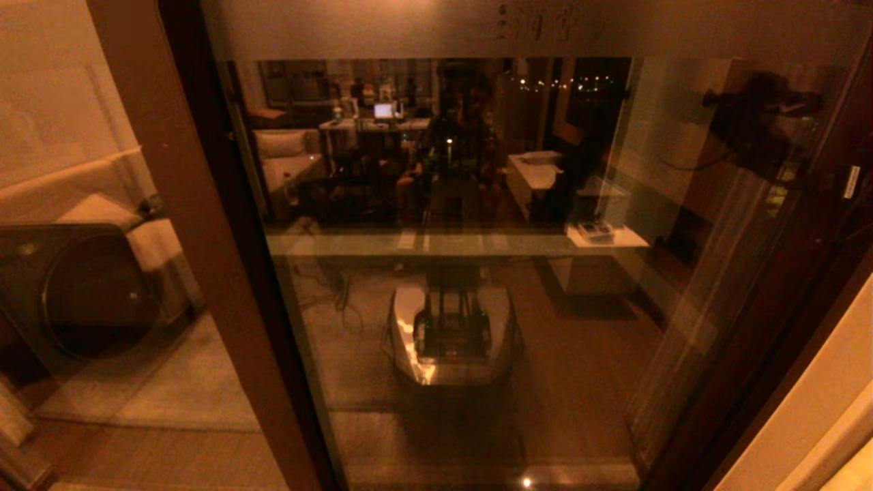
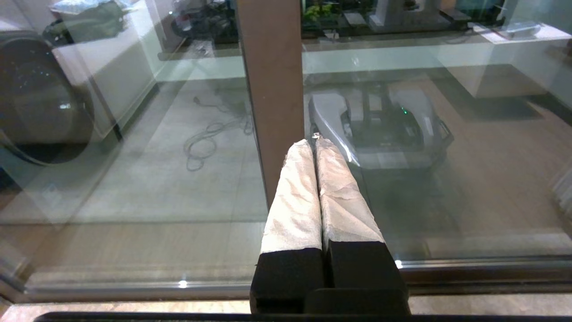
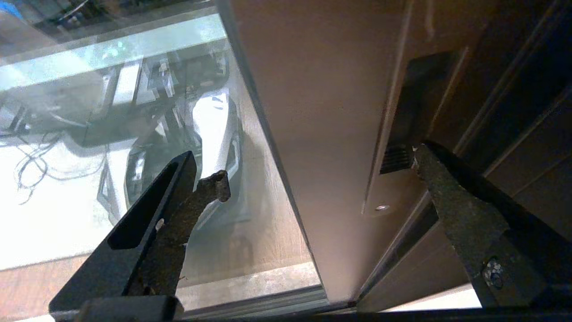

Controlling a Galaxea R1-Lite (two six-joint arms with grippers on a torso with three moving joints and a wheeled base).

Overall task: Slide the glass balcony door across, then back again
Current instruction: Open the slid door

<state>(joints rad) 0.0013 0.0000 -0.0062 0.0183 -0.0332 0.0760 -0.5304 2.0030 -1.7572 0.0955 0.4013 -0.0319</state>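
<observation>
Right gripper (image 3: 319, 172), jaws spread, straddles the glass balcony door (image 3: 321, 116) stile; hook one fingertip (image 3: 422, 163) into the recessed lock plate (image 3: 402, 134), then push steadily sideways.

Glass balcony door (image 1: 477, 286) — tall pane, brown wooden frame, frosted top band with characters; upright, reflecting the room; recessed lock plate (image 3: 404, 134) on its stile.

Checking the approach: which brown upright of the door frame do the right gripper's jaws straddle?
The right-hand stile, the one bearing the dark recessed lock plate. The right gripper has open jaws either side of it. The plain left upright has no plate.
</observation>
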